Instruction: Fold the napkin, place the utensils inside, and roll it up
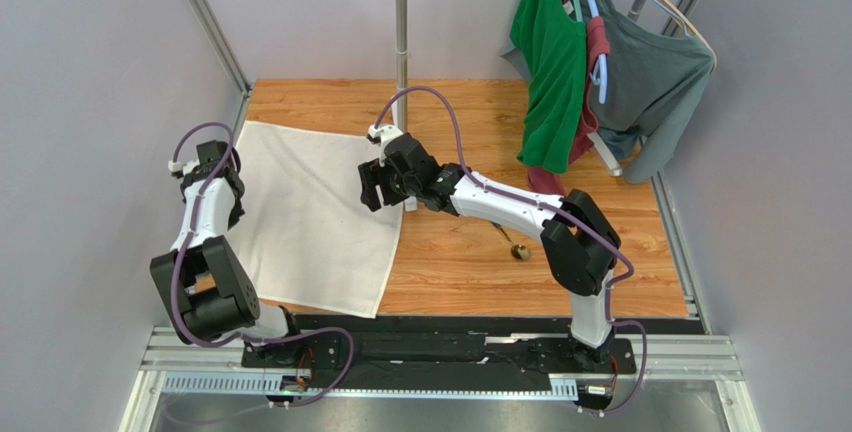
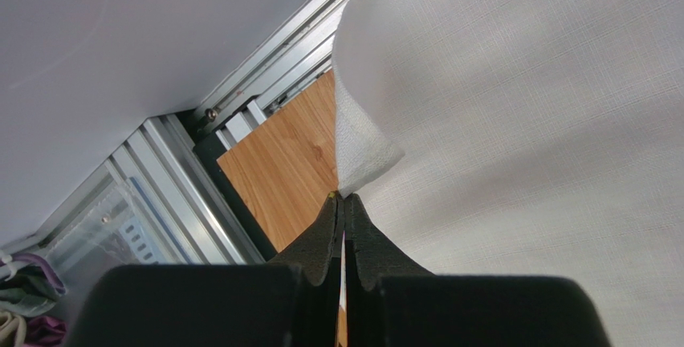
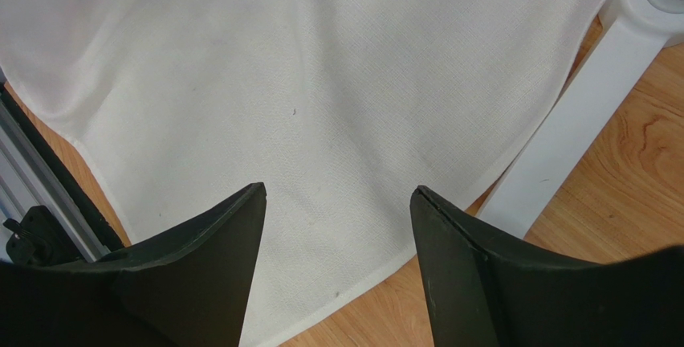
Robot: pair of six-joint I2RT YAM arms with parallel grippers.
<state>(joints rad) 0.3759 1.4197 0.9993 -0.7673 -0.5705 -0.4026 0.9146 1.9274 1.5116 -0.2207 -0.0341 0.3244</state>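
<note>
Folding looks to be the step in hand, with nothing doubled over yet. The napkin (image 1: 310, 222) lies spread flat on the left part of the table (image 1: 470, 272) in the top view, its far edge toward the upper frame and its near edge toward the arm bases.

The left gripper (image 2: 344, 197) sits at the cloth's left border with its jaws pressed together. In its wrist view a curl of the hem rises right up to the fingertips, so it seems to be pinching the edge, though the pinch point itself is too tight to see for sure.

The right gripper (image 3: 337, 190) hangs over the opposite, right border, jaws spread wide with nothing between them. Its wrist view shows the hem crossing the lower frame beneath the fingers, with wood beyond it. The foot of the white pole stand (image 3: 554, 138) lies just beside the cloth at the right.

What the coming move turns on is that the napkin lies between the two grippers, one at each side border. A fold would likely carry one border across toward the other, with the crease running from upper frame to lower. The right gripper would first have to drop onto the hem below it, and the stand's foot crowds that spot.

The spoon (image 1: 518, 249) rests on bare wood right of centre in the top view, well apart from the napkin and close under the right arm's elbow. Its slim handle slants from upper left down to the bowl at lower right. The right arm is plainly the nearer one to it.
</note>
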